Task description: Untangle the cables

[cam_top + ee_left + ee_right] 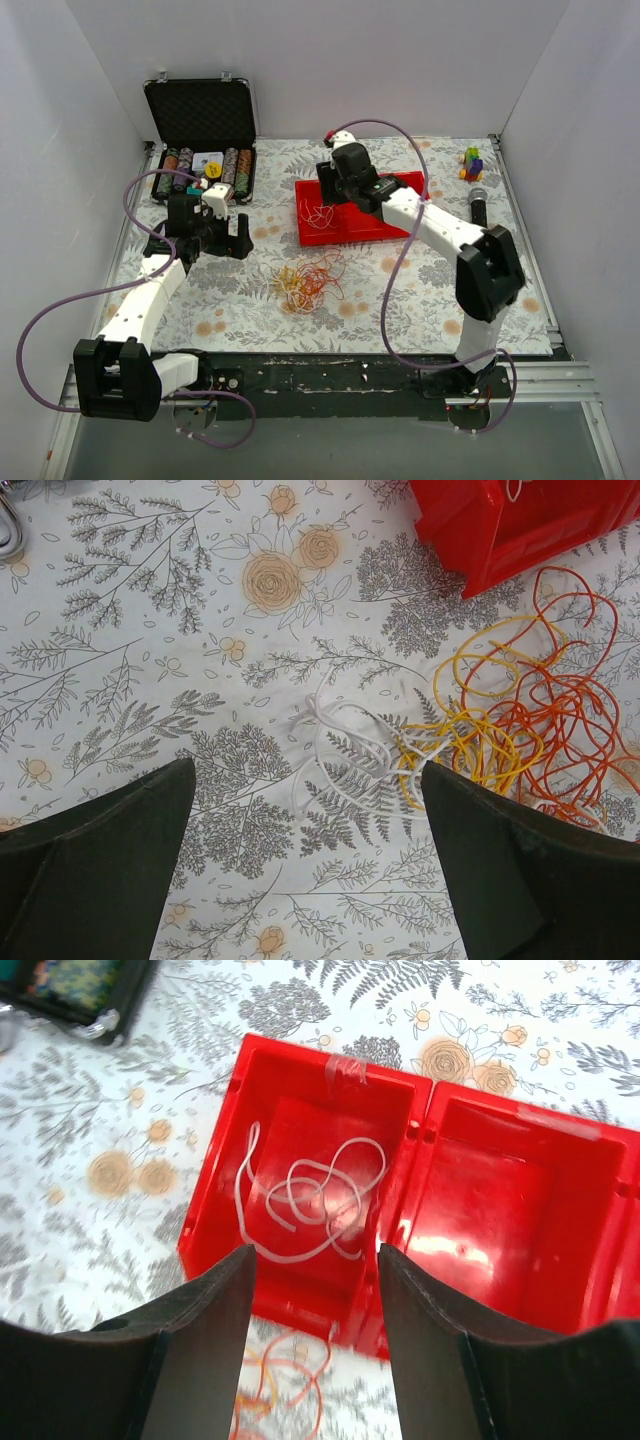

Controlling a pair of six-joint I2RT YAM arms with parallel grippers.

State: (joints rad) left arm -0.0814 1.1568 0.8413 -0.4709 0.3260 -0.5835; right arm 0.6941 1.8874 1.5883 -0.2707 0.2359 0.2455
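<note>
The cables [310,283] lie in a loose heap on the worktop [400,300], just in front of the red tray [355,228] on its near side. The heap consists of red, orange and yellow strands looped through one another. One white cable [340,745] trails out of the heap on the side away from the tray. A second white strand [315,1195] lies coiled inside the tray's left compartment, apart from the rest. The left gripper [307,780] hangs over the bare cloth beside the heap, with its jaws spread wide and nothing between them. The right gripper [317,1260] hangs above the tray's left compartment, jaws likewise apart and empty. Expect each strand to be very light, limp and without stiffness, so it will sag from any hold and drag its neighbours along where loops cross. The thin, smooth strands probably need a full, firm pinch to avoid slipping. Take hold at a free end or an outer loop, not in the dense middle. The white cable at the heap's edge appears the least entangled and is the most accessible hold.
</note>
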